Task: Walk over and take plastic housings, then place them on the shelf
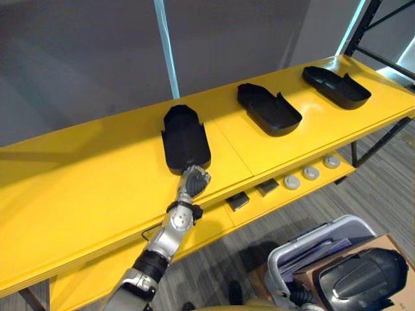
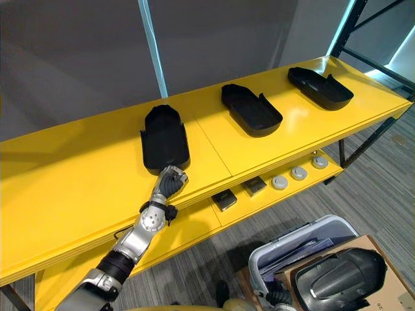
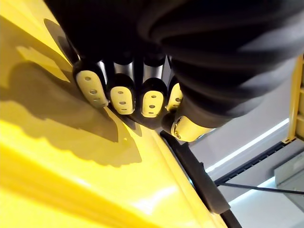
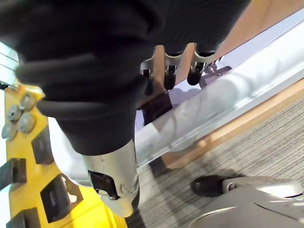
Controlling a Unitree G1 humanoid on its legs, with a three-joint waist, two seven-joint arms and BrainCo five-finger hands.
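On the yellow shelf (image 1: 78,188), the left hand (image 1: 194,181) sits at centre frame with its fingers closed in an empty fist at the near end of the leftmost housing (image 1: 185,138). This housing lies directly beyond the hand, its long axis running away toward the top of the frame. Moving away probably means drawing straight back along that line. To the right, well apart, lie the middle housing (image 1: 268,108) and the right housing (image 1: 336,85), both slanted. The lower tier holds dark blocks (image 1: 238,201) and round discs (image 1: 310,172). At lower right a grey bin (image 1: 343,230) holds pale sheets, and a cardboard box (image 1: 395,243) carries a spare housing (image 1: 360,275). This is nearer the right hand (image 4: 167,71), which hangs slack and empty.
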